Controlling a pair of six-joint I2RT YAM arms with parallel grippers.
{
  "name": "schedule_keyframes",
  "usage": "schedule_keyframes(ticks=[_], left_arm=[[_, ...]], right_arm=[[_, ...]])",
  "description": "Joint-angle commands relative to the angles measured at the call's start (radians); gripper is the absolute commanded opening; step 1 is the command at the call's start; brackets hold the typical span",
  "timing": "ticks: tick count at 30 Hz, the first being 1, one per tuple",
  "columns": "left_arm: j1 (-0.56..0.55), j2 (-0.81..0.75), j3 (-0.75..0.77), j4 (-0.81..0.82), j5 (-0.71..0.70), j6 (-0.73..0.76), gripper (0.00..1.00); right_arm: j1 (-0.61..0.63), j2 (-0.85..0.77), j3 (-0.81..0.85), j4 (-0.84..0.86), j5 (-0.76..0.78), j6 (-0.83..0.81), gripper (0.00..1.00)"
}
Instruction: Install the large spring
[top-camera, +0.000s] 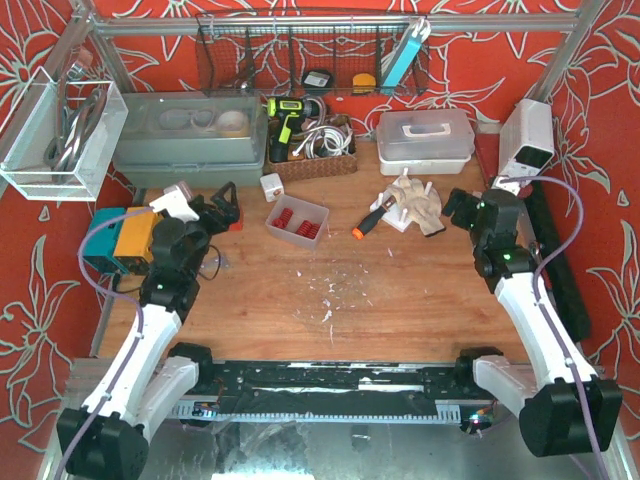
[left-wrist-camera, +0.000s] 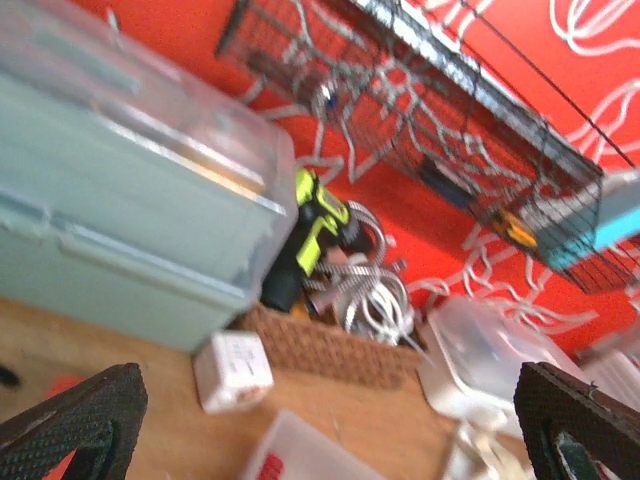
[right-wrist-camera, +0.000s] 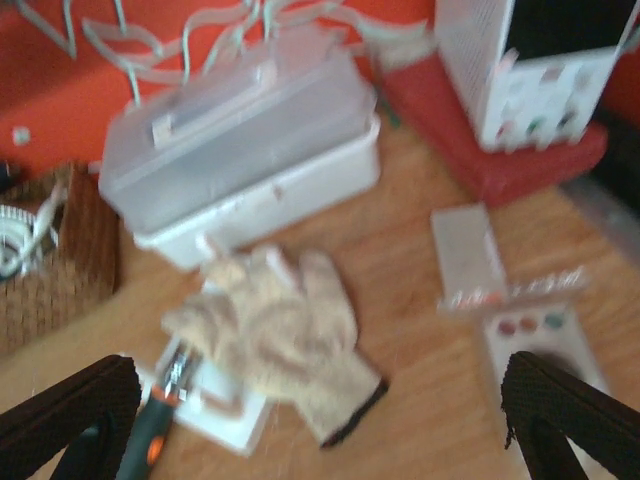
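Hovering high with the left gripper (left-wrist-camera: 330, 415) near the small white cube (left-wrist-camera: 232, 371), fingers (left-wrist-camera: 90, 405) spread wide. Same for the right gripper (right-wrist-camera: 320, 400): fingers (right-wrist-camera: 560, 400) wide apart above the beige knitted glove (right-wrist-camera: 275, 325). Spotting red coil springs (top-camera: 292, 220) in the clear plastic tray (top-camera: 322, 210) on the wooden table (top-camera: 400, 290), nearer the left arm; can't pick out the large one.

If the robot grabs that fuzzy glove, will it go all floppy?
Probably yes. The glove looks like soft knit fabric lying rumpled, so it would likely droop and fold. It seems light, so a push may just bunch it up. The screwdriver right beside it might get dragged along or roll.
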Motion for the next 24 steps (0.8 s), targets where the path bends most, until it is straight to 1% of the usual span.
schedule_keyframes(ticks=[1, 4, 6, 8, 10, 14, 16, 18, 20, 24], left_arm=[[-0.002, -0.062, -0.081, -0.052, 0.229, -0.112, 0.99], [-0.004, -0.032, -0.099, -0.031, 0.354, -0.131, 0.99], [-0.020, 0.008, -0.099, -0.009, 0.412, -0.128, 0.99], [-0.065, 0.050, -0.094, 0.005, 0.420, -0.100, 0.99], [-0.141, 0.090, -0.081, 0.000, 0.384, -0.059, 0.99], [-0.296, 0.155, -0.065, 0.008, 0.305, 0.005, 0.99], [-0.371, 0.178, -0.065, 0.023, 0.250, 0.037, 0.99], [-0.442, 0.191, -0.064, 0.032, 0.197, 0.070, 0.99], [-0.505, 0.241, -0.066, 0.036, 0.151, 0.105, 0.99], [-0.595, 0.287, -0.105, 0.068, 0.086, 0.173, 0.99]], right_arm=[[-0.004, 0.058, 0.026, -0.168, -0.191, 0.060, 0.99], [-0.002, 0.112, 0.048, -0.190, -0.257, 0.029, 0.96], [-0.001, 0.162, 0.058, -0.207, -0.235, 0.014, 0.94], [-0.001, 0.225, 0.077, -0.229, -0.210, 0.006, 0.91], [-0.001, 0.284, 0.096, -0.236, -0.205, -0.005, 0.85], [-0.001, 0.373, 0.138, -0.227, -0.172, -0.038, 0.69], [-0.001, 0.415, 0.169, -0.225, -0.166, -0.067, 0.63], [-0.001, 0.463, 0.205, -0.229, -0.180, -0.092, 0.57], [-0.001, 0.518, 0.234, -0.228, -0.201, -0.118, 0.50], [-0.001, 0.628, 0.311, -0.277, -0.180, -0.157, 0.44]])
